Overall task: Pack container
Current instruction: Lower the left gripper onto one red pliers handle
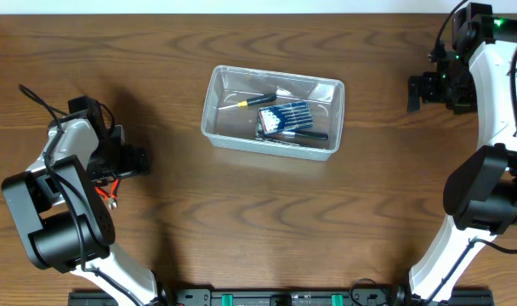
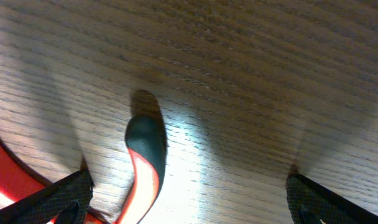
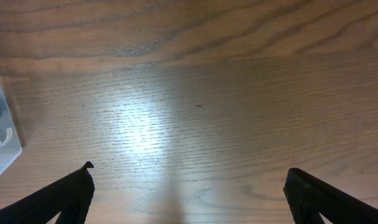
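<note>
The left gripper (image 2: 189, 186) gapes empty over a red-and-black handle (image 2: 147, 155) on the desk (image 2: 251, 74) (right gripper (image 3: 189, 177) equally wide, empty), container (image 1: 209, 115) well apart.

Left gripper (image 2: 189, 202) sits low over the wood-grain table (image 2: 251, 68), w/ only its two black fingers (image 2: 58, 196) poking in at the bottom corners, spread wide apart, bare wood btwn them for the most part. A curved handle (image 2: 145, 158), black at the tip and red-orange lower down, lies on the table inside that gap, much closer to the finger at pic left than to the other, bright glare on the wood just beside it. A second red piece (image 2: 5, 171) shows at the bottom-left edge, cut off by the frame, can't tell what it is.
</note>
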